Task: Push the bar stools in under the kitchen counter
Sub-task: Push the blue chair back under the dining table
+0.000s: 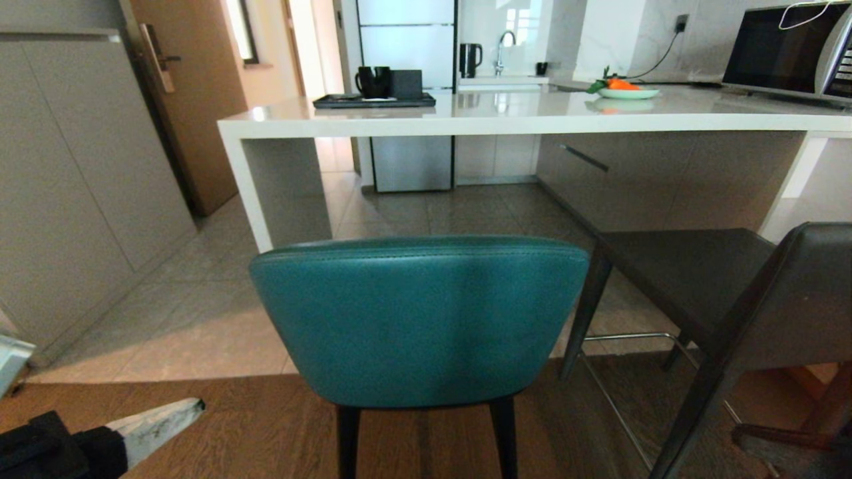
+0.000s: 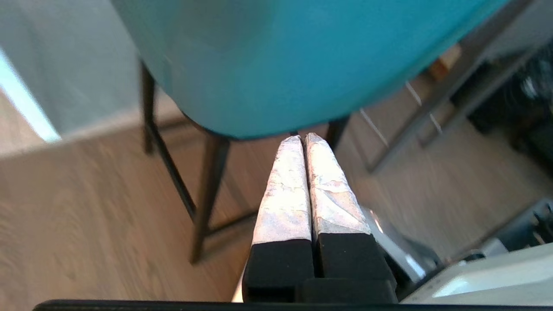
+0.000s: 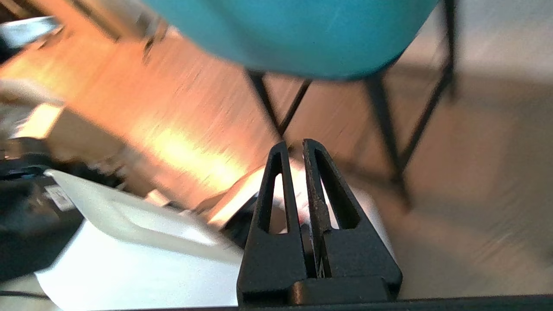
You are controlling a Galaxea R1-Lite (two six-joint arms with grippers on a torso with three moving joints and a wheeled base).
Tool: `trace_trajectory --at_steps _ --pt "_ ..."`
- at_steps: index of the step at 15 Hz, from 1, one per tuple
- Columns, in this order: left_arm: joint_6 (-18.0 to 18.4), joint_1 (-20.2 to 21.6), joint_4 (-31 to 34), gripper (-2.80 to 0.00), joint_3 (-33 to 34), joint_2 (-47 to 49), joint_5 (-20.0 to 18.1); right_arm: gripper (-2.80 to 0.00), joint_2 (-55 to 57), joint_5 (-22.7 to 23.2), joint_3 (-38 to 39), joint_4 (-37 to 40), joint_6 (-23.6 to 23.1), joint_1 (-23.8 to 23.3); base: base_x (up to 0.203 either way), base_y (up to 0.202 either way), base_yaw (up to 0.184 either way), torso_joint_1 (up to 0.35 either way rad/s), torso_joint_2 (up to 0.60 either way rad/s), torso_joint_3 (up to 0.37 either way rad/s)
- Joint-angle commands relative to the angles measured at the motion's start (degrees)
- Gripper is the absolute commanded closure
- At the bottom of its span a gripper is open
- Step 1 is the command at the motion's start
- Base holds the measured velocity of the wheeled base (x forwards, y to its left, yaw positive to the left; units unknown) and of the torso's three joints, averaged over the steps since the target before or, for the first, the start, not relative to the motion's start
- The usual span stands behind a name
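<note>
The teal bar stool (image 1: 419, 319) stands right before me, its curved back towards me and its seat short of the kitchen counter (image 1: 532, 120). To its right stands the dark grey bar stool (image 1: 732, 286), also out from under the white slab. My left gripper (image 1: 193, 407) shows low at the left, shut and empty. In the left wrist view its taped fingertips (image 2: 302, 138) sit just below the teal stool's back (image 2: 293, 60), apart from it. My right gripper (image 3: 293, 144) is shut on nothing, below the teal stool's shell (image 3: 302, 34), and shows dark at the lower right of the head view.
On the counter are a black tray with a mug (image 1: 374, 100), a plate of orange food (image 1: 626, 92) and a microwave (image 1: 785, 50). Grey cabinets (image 1: 80, 186) line the left wall. The counter's white side leg (image 1: 279, 193) stands ahead to the left of the teal stool.
</note>
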Motion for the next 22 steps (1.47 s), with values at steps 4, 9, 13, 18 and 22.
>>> trace_trajectory --at_steps 4,9,13,18,22 --pt "0.1 -1.6 -10.4 0.00 3.4 25.5 -0.3 0.00 17.5 -10.2 -2.6 -2.8 6.7 15.2 0.000 0.000 0.000 0.000 0.00 0.000" --pt "0.2 -1.6 -42.6 0.00 10.6 49.5 0.4 0.00 25.5 -17.3 -1.4 -13.0 11.0 24.1 0.000 0.000 0.000 0.000 0.00 0.000" --pt "0.2 -3.3 -60.2 0.00 15.6 57.7 0.7 0.00 30.4 -17.6 -1.0 -13.0 11.0 26.5 0.000 0.000 0.000 0.000 0.00 0.000" --pt "0.1 -3.4 -60.2 0.00 13.2 57.8 2.6 0.00 42.2 -24.7 -1.8 -23.0 11.1 27.2 0.000 0.000 0.000 0.000 0.00 0.000" --pt "0.1 -2.9 -60.2 0.00 10.5 58.0 2.7 0.00 47.8 -31.7 -4.4 -30.4 12.5 27.2 0.000 0.000 0.000 0.000 0.00 0.000"
